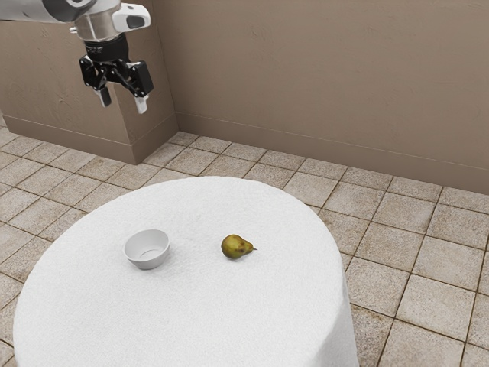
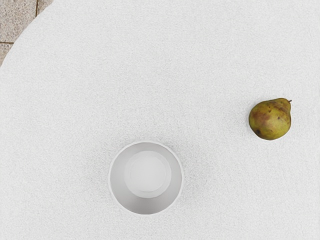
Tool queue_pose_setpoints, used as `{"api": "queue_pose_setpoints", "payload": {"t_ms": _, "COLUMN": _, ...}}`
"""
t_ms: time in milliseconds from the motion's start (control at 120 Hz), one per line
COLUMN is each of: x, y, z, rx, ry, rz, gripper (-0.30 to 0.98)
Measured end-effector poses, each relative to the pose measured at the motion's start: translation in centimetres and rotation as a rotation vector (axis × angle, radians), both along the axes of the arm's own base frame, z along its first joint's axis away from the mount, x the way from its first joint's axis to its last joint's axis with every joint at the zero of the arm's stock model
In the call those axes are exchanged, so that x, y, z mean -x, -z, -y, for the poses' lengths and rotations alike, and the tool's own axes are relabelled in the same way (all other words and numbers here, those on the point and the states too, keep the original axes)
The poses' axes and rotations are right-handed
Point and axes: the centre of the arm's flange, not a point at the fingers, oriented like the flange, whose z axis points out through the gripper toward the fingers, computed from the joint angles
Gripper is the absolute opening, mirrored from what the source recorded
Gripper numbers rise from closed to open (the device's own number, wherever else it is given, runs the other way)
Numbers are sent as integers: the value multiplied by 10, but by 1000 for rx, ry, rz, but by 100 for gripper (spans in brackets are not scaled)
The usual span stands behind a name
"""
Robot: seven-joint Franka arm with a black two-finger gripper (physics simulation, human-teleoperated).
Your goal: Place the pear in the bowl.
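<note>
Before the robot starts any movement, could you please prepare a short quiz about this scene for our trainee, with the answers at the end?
1. True or false: the brown-mottled, yellow-green pear lies on the white cloth, outside the round white bowl.
2. Multiple choice: in the exterior view, which of these is nearer to the view's left?
A) the bowl
B) the pear
3. Fill in one word: high above the table, the black two-finger gripper is ____, its fingers apart.

Key: 1. true; 2. A; 3. open
</note>
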Motion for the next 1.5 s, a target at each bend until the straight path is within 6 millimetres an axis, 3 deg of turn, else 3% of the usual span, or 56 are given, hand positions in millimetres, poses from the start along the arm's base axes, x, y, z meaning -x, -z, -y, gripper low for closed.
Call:
{"api": "queue_pose_setpoints", "payload": {"t_ms": 317, "x": 0, "y": 0, "z": 2, "rx": 0, "ry": 11, "rz": 0, "gripper": 69}}
{"api": "queue_pose_setpoints", "payload": {"t_ms": 400, "x": -8, "y": 3, "z": 20, "rx": -3, "ry": 51, "rz": 1, "gripper": 69}}
{"api": "queue_pose_setpoints", "payload": {"t_ms": 467, "x": -29, "y": 30, "z": 54, "rx": -7, "ry": 119, "rz": -17, "gripper": 69}}
{"api": "queue_pose_setpoints", "payload": {"t_ms": 575, "x": -63, "y": 94, "z": 104, "rx": -6, "ry": 224, "rz": -63, "gripper": 69}}
{"api": "queue_pose_setpoints", "payload": {"t_ms": 708, "x": -88, "y": 161, "z": 148, "rx": 9, "ry": 325, "rz": -88, "gripper": 69}}
{"api": "queue_pose_setpoints", "payload": {"t_ms": 825, "x": -100, "y": 209, "z": 156, "rx": 14, "ry": 364, "rz": -114, "gripper": 69}}
{"api": "queue_pose_setpoints", "payload": {"t_ms": 992, "x": -102, "y": 256, "z": 167, "rx": 23, "ry": 418, "rz": -145, "gripper": 69}}
{"api": "queue_pose_setpoints", "payload": {"t_ms": 1067, "x": -97, "y": 279, "z": 178, "rx": 33, "ry": 448, "rz": -167, "gripper": 69}}
{"api": "queue_pose_setpoints", "payload": {"t_ms": 1192, "x": -84, "y": 313, "z": 180, "rx": 43, "ry": 481, "rz": -205, "gripper": 69}}
{"api": "queue_pose_setpoints", "payload": {"t_ms": 1367, "x": -77, "y": 335, "z": 178, "rx": 49, "ry": 547, "rz": -195, "gripper": 69}}
{"api": "queue_pose_setpoints", "payload": {"t_ms": 1500, "x": -79, "y": 343, "z": 164, "rx": 51, "ry": 584, "rz": -172, "gripper": 69}}
